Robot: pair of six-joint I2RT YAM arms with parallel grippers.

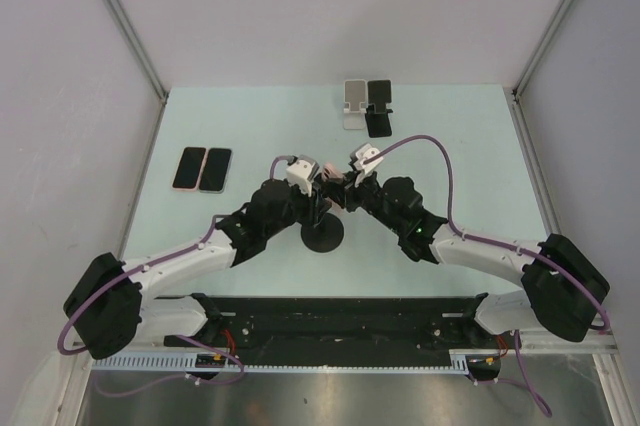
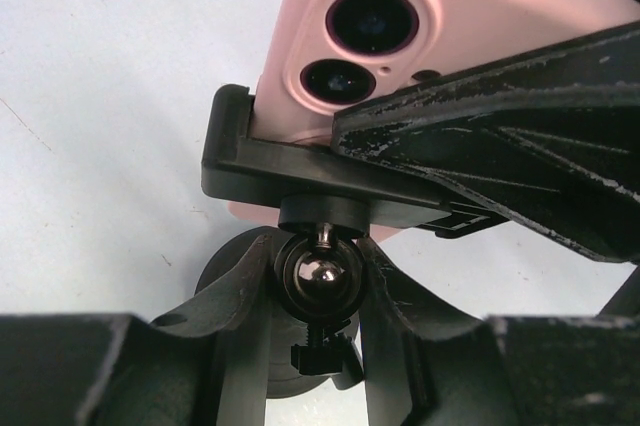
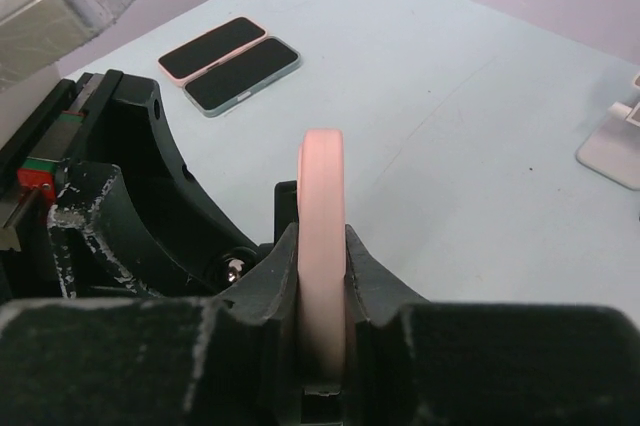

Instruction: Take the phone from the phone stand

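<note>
1. One pink phone sits in the clamp of one black phone stand at the centre of the top view, its two lenses toward the left wrist camera.
2. The left gripper, low in its frame, has both fingers closed around the stand's ball joint.
3. The right gripper, at bottom centre of its frame, pinches the phone with one finger on each face.
4. Two spare phones lie flat side by side at the left of the table: a pink-rimmed phone and a pale-rimmed phone.
5. Two more stands are at upper centre, a silver stand and a dark stand. They look to be touching, though the view is too small to be sure.
</note>
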